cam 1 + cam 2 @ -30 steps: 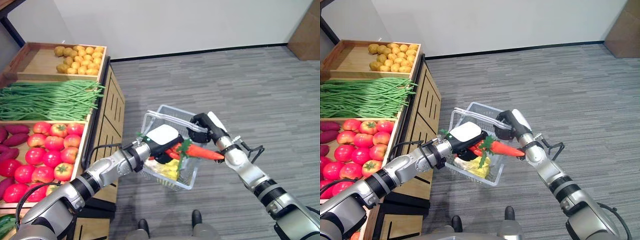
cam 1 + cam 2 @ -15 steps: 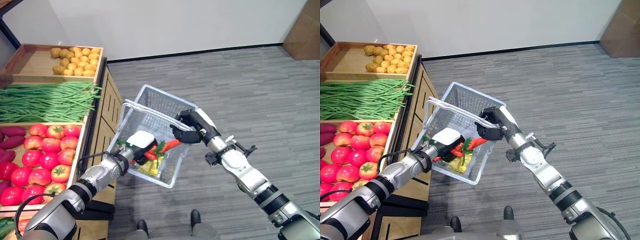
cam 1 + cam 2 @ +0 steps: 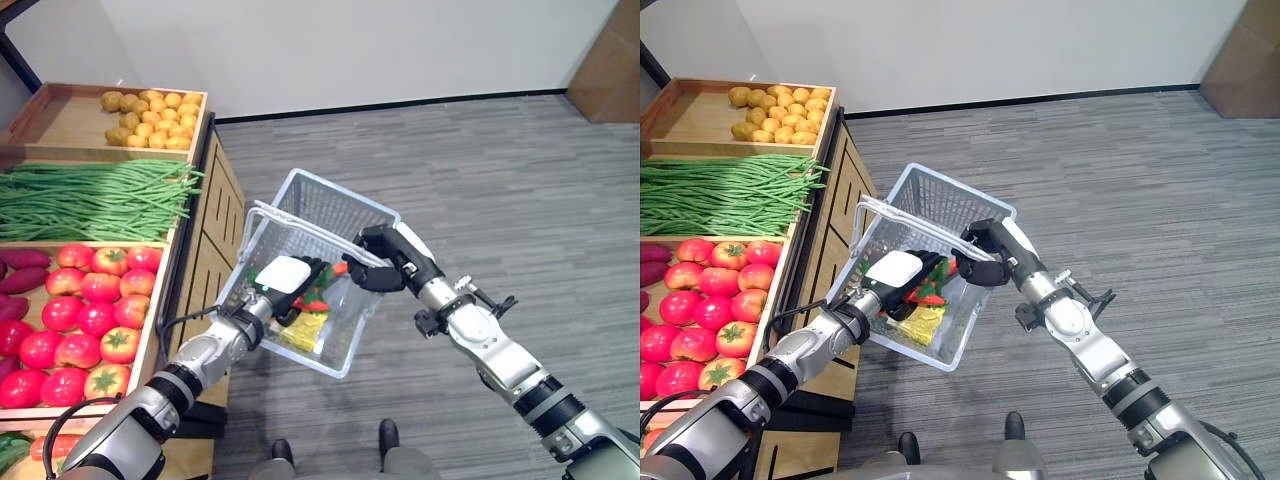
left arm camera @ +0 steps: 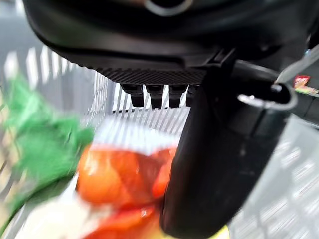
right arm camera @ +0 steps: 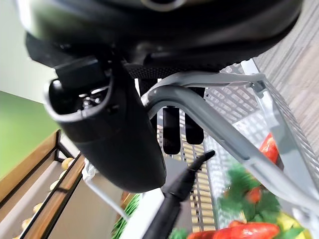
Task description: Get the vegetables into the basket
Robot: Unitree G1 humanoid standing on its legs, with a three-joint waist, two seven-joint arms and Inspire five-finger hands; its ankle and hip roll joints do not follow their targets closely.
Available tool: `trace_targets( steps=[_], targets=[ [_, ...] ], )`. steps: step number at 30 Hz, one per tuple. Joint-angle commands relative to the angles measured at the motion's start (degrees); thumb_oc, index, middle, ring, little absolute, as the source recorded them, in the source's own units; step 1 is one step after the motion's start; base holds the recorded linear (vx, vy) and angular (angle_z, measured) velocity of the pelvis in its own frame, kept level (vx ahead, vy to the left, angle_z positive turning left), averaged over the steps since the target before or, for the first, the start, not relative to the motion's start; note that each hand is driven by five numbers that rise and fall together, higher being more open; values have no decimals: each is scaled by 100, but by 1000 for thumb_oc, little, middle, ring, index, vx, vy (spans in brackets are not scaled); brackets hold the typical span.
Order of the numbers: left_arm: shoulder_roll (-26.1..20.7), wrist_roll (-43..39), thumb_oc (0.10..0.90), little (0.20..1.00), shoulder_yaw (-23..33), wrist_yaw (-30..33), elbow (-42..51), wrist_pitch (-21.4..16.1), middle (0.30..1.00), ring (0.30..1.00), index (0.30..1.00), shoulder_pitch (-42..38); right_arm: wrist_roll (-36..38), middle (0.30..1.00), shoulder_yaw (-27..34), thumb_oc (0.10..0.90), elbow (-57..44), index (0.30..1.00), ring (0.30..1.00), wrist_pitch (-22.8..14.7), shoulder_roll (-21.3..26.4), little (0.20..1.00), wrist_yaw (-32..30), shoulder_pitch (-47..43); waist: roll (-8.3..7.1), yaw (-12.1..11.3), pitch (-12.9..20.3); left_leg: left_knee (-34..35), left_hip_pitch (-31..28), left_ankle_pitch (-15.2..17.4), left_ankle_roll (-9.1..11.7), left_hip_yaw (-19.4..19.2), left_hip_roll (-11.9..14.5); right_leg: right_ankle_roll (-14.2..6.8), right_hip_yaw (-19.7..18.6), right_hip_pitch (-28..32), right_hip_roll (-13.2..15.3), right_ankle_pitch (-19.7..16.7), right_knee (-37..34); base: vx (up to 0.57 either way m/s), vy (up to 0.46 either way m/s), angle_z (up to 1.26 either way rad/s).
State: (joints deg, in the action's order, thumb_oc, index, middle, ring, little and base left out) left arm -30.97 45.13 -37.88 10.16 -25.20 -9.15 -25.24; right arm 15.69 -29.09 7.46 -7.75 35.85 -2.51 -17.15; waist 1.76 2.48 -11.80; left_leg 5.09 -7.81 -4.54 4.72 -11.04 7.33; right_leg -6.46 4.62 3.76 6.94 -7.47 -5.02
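— Two hands are sharing the load: the right hand (image 3: 985, 262) is curling round the handle (image 5: 209, 107) of the tilted basket (image 3: 340, 205), while the left hand (image 3: 290, 285) is reaching inside.

— Is it gripping anything?

— No; its fingers are hanging over the carrot (image 4: 112, 177). More tilting might be spilling the vegetables rightward.

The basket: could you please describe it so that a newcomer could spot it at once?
Right of the wooden produce stand, over the grey floor, hangs a tilted plastic basket. The right hand grips its handle, while the left hand reaches inside. It alone is grey mesh, holding carrots.
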Motion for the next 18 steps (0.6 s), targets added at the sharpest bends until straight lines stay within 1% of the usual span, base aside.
trace_targets(
  steps=[1,5,6,8,9,11,13,14,15,17,18],
  targets=[
    [-113,-57,900,1000,25,363,84,-280,1000,1000,1000,-712,148,300,684,400,-554,300,300,-892,-351,300,-355,-687,-233,-2,404,-9,-161,549,240,-90,113,-365,608,507,309,693,2,0,0,0],
    [-128,-369,900,1000,-109,236,843,-610,1000,1000,1000,-730,-93,300,723,400,-103,300,300,-794,-415,300,-505,-681,-243,-31,423,-9,-154,550,232,-56,97,-365,636,524,317,692,2,0,0,0],
    [-147,-387,900,1000,-103,213,870,-606,1000,1000,1000,-722,-99,300,721,400,-96,300,300,-798,-423,300,-509,-684,-247,-29,424,-9,-153,550,232,-55,97,-365,637,524,317,692,2,0,0,0],
    [-166,-930,900,1000,-110,57,1592,-933,1000,1000,1000,-596,-414,300,807,400,341,300,300,-712,-474,300,-679,-616,-252,-63,441,-9,-142,551,217,-12,87,-362,659,529,330,687,2,0,0,0],
    [-203,-1085,900,1000,-84,-26,1762,-961,1000,1000,1000,-555,-517,300,819,400,447,300,300,-711,-504,300,-724,-616,-254,-67,447,-9,-131,548,215,0,87,-362,663,524,330,687,2,0,0,0],
    [-257,-1595,900,1000,-133,-296,2280,-1154,1000,1000,1000,-465,-768,300,875,400,828,300,300,-626,-538,300,-851,-579,-244,-94,454,-9,-112,547,207,30,76,-365,673,515,335,679,2,0,0,0],
    [-306,-2547,900,1000,-99,-860,2754,-1237,1000,1000,1000,-251,-1085,300,928,400,1174,300,300,-553,-541,300,-903,-566,-244,-119,474,-9,-101,542,200,59,62,-359,689,517,340,675,2,-12,3,5],
    [-319,-3139,900,1000,-39,-1058,2937,-1189,1000,1000,1000,-82,-1238,300,983,400,1376,300,300,-526,-529,300,-986,-551,-242,-140,477,-9,-95,540,196,75,63,-356,699,520,345,673,2,-5,-1,11],
    [-313,-3540,900,1000,36,-1101,3040,-1152,1000,1000,1000,38,-1255,300,1035,400,1502,300,300,-483,-545,300,-1003,-509,-239,-160,477,-9,-90,534,194,87,63,-353,707,523,350,670,2,-9,2,11],
    [-331,-4972,900,1000,148,-1456,3393,-1039,1000,1000,1000,381,-1293,300,1173,400,1907,300,300,-393,-593,300,-1050,-397,-236,-179,489,-9,-77,528,188,101,56,-348,721,520,353,660,2,-15,4,9],
    [-284,-5915,900,1000,214,-1774,3554,-948,1000,1000,1000,596,-1430,300,1238,400,2084,300,300,-329,-562,300,-1059,-325,-233,-194,485,-9,-75,521,183,110,50,-344,728,519,356,652,2,-10,4,7]
  ],
)
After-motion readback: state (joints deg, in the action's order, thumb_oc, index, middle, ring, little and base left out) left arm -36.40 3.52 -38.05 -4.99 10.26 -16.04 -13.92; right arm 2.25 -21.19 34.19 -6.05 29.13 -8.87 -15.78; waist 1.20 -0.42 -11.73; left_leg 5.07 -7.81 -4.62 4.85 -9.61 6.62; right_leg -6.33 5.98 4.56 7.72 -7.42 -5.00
